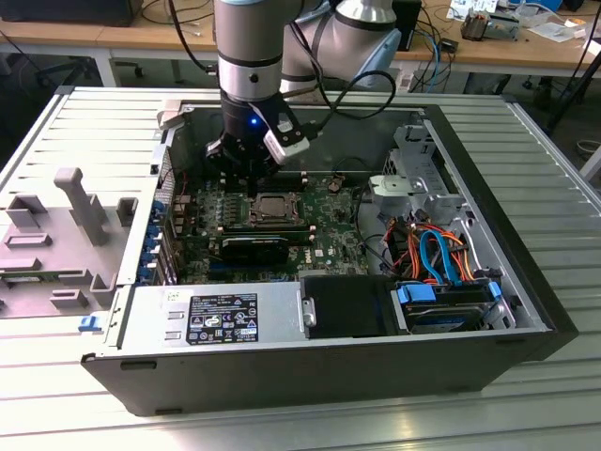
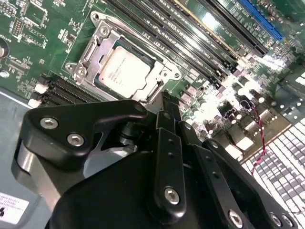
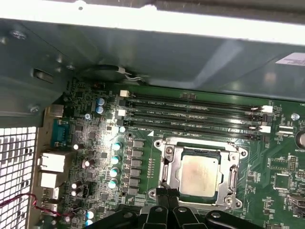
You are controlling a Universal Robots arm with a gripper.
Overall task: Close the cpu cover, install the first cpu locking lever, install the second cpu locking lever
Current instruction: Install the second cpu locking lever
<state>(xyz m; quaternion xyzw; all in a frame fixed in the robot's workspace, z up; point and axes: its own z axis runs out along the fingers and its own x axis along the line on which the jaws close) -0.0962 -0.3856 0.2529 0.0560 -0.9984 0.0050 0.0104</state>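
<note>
The gripper (image 1: 246,167) hangs inside the open computer case (image 1: 526,282), low over the green motherboard (image 1: 324,240). In both wrist views its black fingers (image 3: 164,210) come to a point with the tips together and nothing between them. Just ahead of those tips lies the cpu cover (image 3: 200,174), a silvery frame lying flat on its socket around the square metal cpu (image 3: 199,175); in the second wrist view the cpu cover (image 2: 125,64) appears closed, though whether the fingertips (image 2: 164,102) touch its near edge is hard to judge. Beyond the socket from the gripper run the dark memory slots (image 3: 190,112). Well away from the gripper, at the near side of the case, sits the grey power supply box (image 1: 211,318).
</note>
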